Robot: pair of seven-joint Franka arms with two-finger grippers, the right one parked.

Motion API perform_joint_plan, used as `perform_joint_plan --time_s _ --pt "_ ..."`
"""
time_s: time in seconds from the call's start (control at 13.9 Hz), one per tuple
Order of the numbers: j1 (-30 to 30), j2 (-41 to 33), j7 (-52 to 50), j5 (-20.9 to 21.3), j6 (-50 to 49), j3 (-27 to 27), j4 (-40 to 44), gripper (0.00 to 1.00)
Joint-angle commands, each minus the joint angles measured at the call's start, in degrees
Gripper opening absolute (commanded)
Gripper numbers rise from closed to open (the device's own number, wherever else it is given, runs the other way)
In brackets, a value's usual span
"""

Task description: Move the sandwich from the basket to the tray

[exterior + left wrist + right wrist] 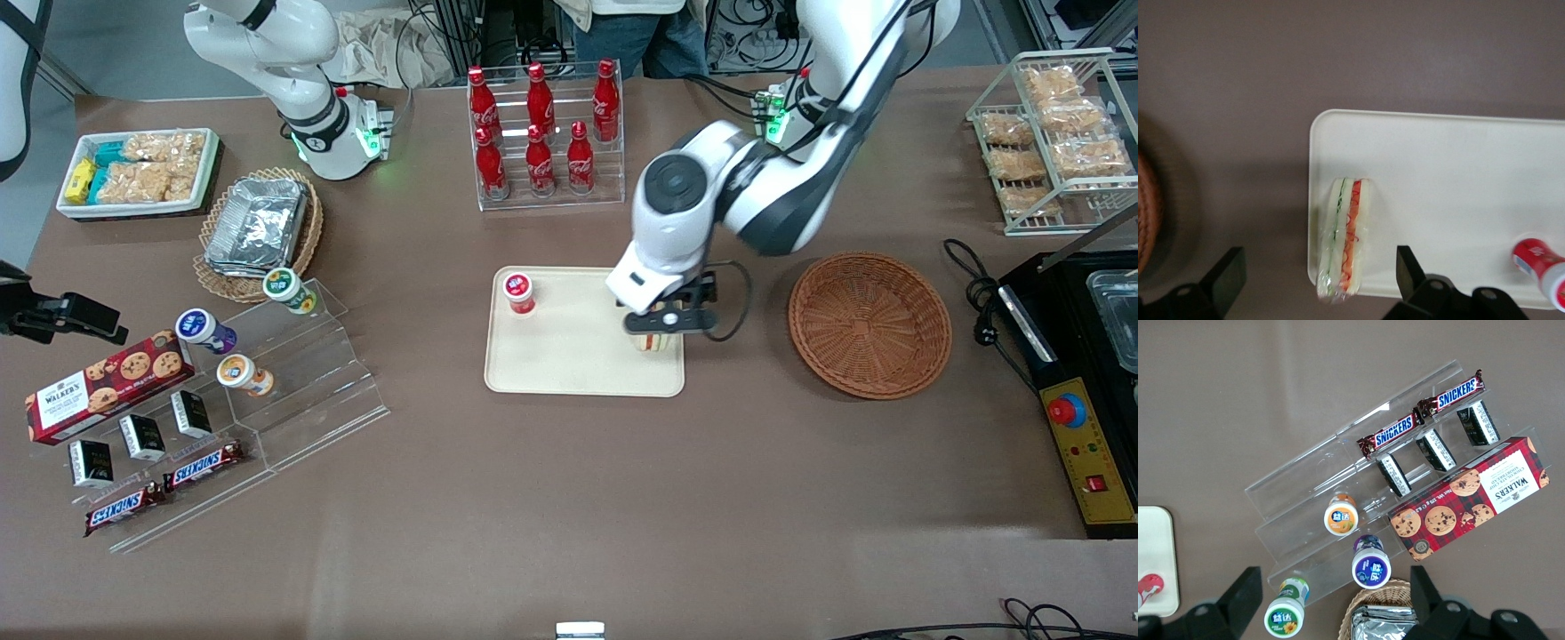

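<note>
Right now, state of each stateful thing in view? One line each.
gripper: open, fingers well clear of the sandwich, above the tray
sandwich: on the tray, standing on edge, near its rim, released
tray: holds sandwich and a red-capped bottle
basket: empty, upright
Coke bottles: upright, capped, in rack

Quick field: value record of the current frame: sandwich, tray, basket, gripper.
sandwich: on the tray, standing on edge near the rim at the basket end
tray: also holds a red-capped bottle
basket: nothing in it, beside the tray toward the working arm's end
gripper: open, above the sandwich, fingers well clear of it
task state: sandwich placed and released
</note>
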Motion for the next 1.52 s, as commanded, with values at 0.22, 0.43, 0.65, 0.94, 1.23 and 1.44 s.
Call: perform_joint_plan --time_s 0.22,0.43,0.65,0.94,1.23,1.44 --pt "5.0 -4.4 2.1 -2.1 -16.8 -0.1 10.7 1.00" --pt "9.7 -8.1 16.4 -2.8 -21.5 -0.1 10.3 1.00" --pt "11.7 -12.0 28.5 -5.3 -24.5 4.6 9.2 1.00" --pt "11.6 -19.7 44.4 -7.8 -25.2 13.2 2.5 1.00" --pt "11.7 -25.5 44.8 -7.3 -24.0 15.7 -2.4 1.00" --pt "12.0 -25.5 45.0 -7.9 -25.1 15.9 -1.6 1.00"
